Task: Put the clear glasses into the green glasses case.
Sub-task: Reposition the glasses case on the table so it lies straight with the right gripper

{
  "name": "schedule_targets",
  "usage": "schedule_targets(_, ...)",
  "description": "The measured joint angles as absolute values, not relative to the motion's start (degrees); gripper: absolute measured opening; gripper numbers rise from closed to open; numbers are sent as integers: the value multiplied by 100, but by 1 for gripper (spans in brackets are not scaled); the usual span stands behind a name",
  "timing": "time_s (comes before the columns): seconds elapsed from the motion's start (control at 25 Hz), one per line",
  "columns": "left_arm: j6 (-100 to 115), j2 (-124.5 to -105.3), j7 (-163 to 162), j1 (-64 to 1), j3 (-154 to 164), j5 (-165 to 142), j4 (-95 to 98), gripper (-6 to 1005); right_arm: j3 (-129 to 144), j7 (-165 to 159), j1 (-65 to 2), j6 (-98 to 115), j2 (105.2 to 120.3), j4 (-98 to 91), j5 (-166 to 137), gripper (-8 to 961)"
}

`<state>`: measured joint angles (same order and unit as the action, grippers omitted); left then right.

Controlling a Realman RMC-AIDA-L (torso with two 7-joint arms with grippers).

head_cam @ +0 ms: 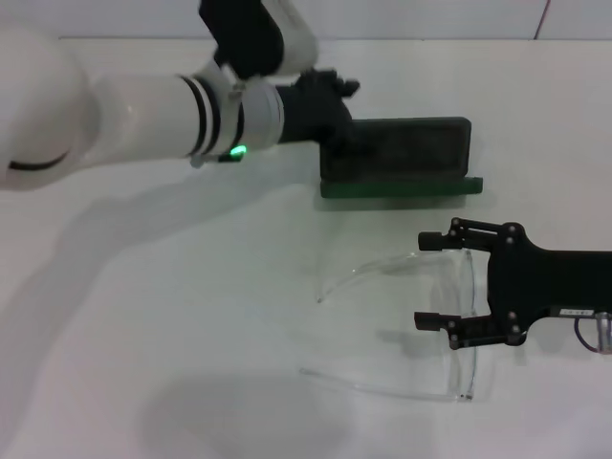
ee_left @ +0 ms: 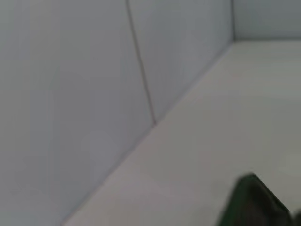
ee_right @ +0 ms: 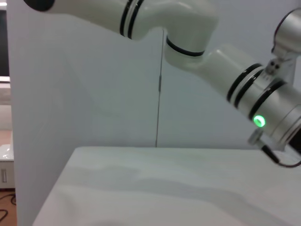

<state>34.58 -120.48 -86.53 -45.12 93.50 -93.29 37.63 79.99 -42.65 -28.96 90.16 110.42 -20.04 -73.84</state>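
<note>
In the head view, the green glasses case (head_cam: 402, 158) stands open at the far side of the white bench (head_cam: 191, 316), the left claw (head_cam: 335, 120) on its left end, spread unclear. The right claw (head_cam: 435, 279), wide, hovers above the clear glasses (head_cam: 421, 325) lens. The left wrist view shows a case corner (ee_left: 254, 202).

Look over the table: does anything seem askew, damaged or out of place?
Nothing stands out. The dark green hinged glasses case lies open with the left gripper at its end. The transparent plastic wraparound glasses lie unfolded on the white table, lens beneath the open right gripper's fingers.
</note>
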Motion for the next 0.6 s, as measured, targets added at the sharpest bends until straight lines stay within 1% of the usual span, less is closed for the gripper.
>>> schedule_targets(0.2, 3476, -12043, -8672, -4370, 9855, -9155, 3871, 699, 7981, -4297, -2891, 8991, 11012, -1992, -7385, 841)
schedule_targets(0.6, 3603, -12026, -8328, -3973, 10041, -8961, 3863, 699, 7979, -4305, -2880, 8990, 11003, -1994, -7385, 840)
